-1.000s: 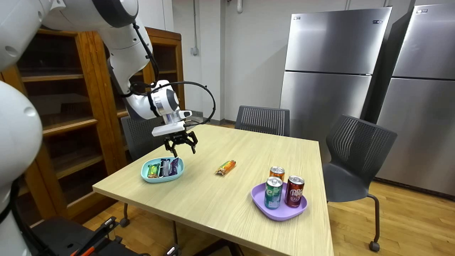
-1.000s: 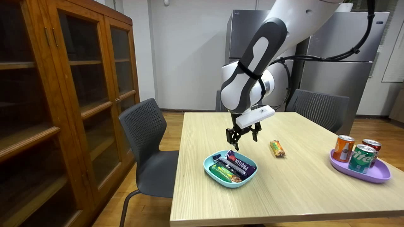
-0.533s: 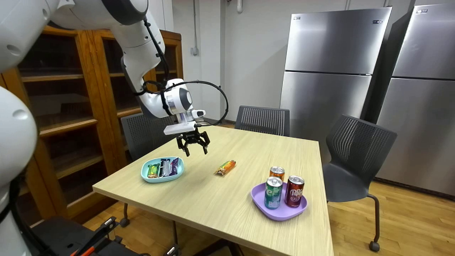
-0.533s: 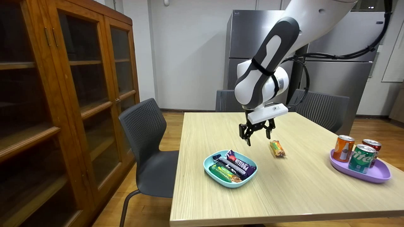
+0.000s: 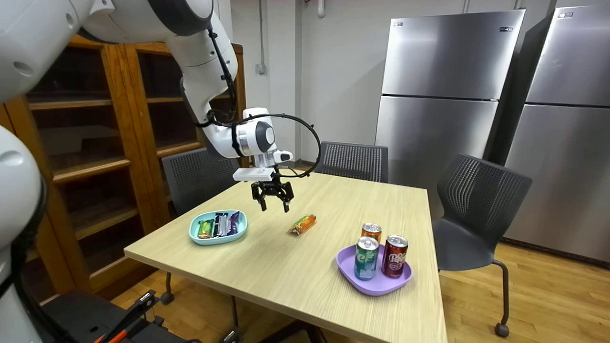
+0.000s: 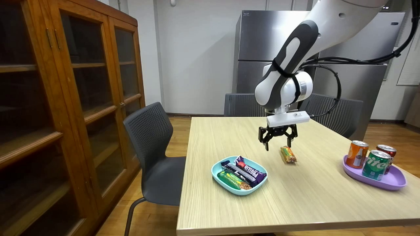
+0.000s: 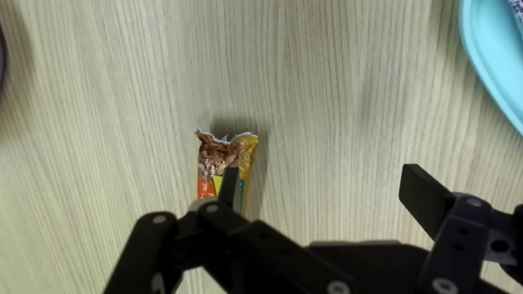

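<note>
1. Three snack bars (image 6: 240,173) in turquoise tray (image 7: 492,49).
2. Dr Pepper can (image 5: 395,257), green can (image 5: 366,259), orange can (image 6: 357,154) on purple tray (image 5: 379,287).
3. Gripping nothing with wide-spread claw (image 6: 278,146), above and near granola bar (image 6: 288,155) on counter (image 6: 311,203).

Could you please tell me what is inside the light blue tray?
A green-wrapped bar, a dark-wrapped bar and a purple PROTEIN bar lie in the light blue tray. Whatever lies directly beneath them is covered and cannot be seen.

Room light was bright and diffuse. Glare marked the refrigerator (image 5: 443,85); the cabinet (image 6: 72,121) was dark inside. In the wrist view, the wrapped bar (image 7: 218,157) cast a soft shadow.
</note>
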`<state>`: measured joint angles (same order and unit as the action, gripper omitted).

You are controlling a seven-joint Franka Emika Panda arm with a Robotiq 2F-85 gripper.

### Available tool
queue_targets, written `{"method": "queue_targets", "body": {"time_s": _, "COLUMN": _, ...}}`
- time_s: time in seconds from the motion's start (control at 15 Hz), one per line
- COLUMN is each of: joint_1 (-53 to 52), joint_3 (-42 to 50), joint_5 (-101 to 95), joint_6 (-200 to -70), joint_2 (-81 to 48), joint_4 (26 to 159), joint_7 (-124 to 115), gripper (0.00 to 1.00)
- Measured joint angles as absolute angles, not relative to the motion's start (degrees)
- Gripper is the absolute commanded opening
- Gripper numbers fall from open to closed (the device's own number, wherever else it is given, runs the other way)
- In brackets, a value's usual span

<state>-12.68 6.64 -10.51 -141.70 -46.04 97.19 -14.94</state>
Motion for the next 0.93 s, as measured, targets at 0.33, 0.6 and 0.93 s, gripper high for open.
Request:
{"method": "queue_targets", "body": {"time_s": 0.33, "joint_1": -9.26, "joint_3": 6.59, "joint_5": -6.01, "joint_6": -141.91, "joint_2": -48.47, "joint_4": 94.33, "joint_7": -14.95, "gripper": 1.0}}
{"method": "queue_targets", "body": {"time_s": 0.6, "joint_1": -6.89, "joint_3": 6.33, "joint_5": -3.41, "joint_6": -141.9, "joint_2": -51.43, "joint_4": 90.5, "joint_7": -14.91, "gripper": 1.0}}
{"method": "queue_targets", "body": {"time_s": 0.93, "joint_1": -5.04, "joint_3": 5.8, "joint_5": -0.8, "joint_6": -141.84, "joint_2": -55.8, "joint_4": 84.51, "joint_7": -14.92, "gripper": 1.0}}
